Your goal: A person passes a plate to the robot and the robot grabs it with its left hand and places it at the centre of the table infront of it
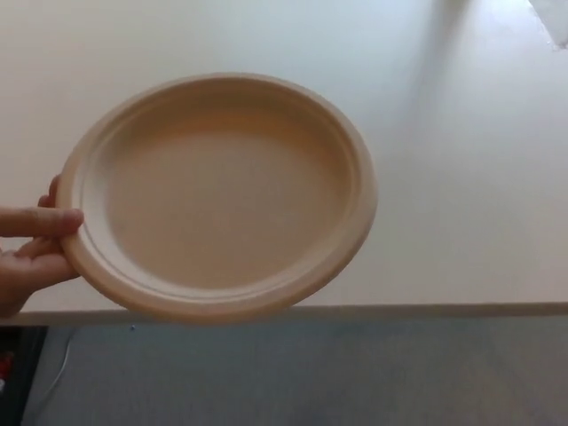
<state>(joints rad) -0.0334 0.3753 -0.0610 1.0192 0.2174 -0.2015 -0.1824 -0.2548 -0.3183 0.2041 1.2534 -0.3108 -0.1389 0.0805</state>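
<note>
A tan round plate (217, 195) fills the middle left of the head view, held level over the near part of the white table (461, 177). A person's hand (31, 248) at the left edge pinches the plate's left rim, thumb on top and fingers beneath. The plate's near rim overhangs the table's front edge. Neither of my hands shows anywhere in the view.
The table's front edge (444, 310) runs across the lower picture, with grey floor (355, 373) below it. A thin white cable (53, 377) lies on the floor at the lower left beside a dark object (16, 373). A shadow falls across the table's far right.
</note>
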